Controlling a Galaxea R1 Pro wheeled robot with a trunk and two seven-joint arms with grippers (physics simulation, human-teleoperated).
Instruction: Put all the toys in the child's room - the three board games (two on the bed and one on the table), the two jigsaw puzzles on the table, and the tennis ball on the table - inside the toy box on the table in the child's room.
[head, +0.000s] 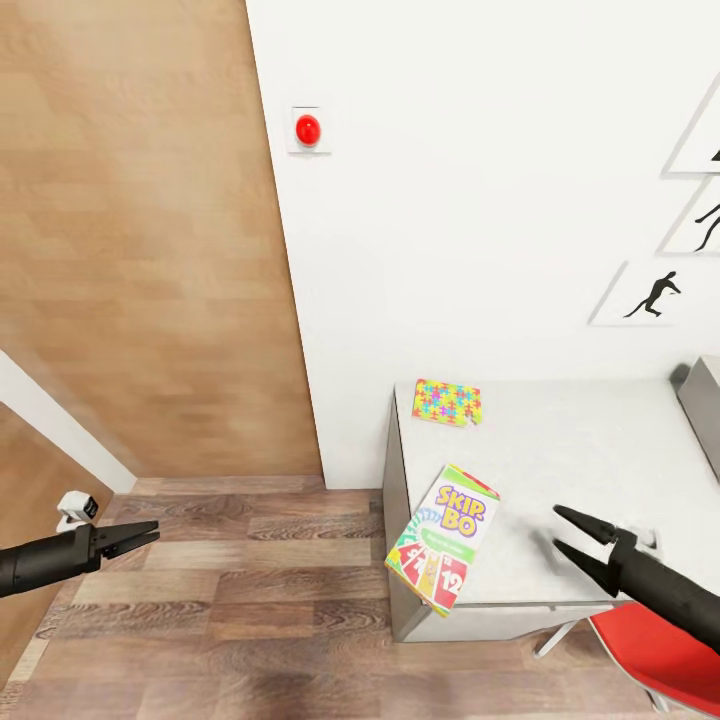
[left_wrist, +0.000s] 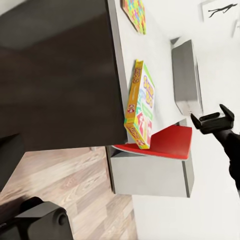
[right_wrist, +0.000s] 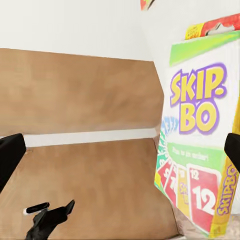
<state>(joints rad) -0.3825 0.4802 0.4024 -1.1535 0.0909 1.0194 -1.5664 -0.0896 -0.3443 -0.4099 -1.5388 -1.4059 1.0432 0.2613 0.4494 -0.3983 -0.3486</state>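
One grey box (head: 703, 400) cut off at right | board game (head: 443, 537) overhung desk (head: 560, 470) edge, left of right gripper (head: 560, 530), jaws apart | left gripper (head: 150, 533) open

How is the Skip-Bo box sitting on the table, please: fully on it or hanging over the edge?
Hanging over. The Skip-Bo box lies flat at the table's front left corner, its lower end past the edge above the floor; the left wrist view shows the overhang too.

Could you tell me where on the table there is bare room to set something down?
The widest bare patch of the table lies between the jigsaw puzzle, the Skip-Bo box and the grey box at the far right. The near left corner is crowded: the Skip-Bo box overhangs that edge, with the right gripper open beside it.
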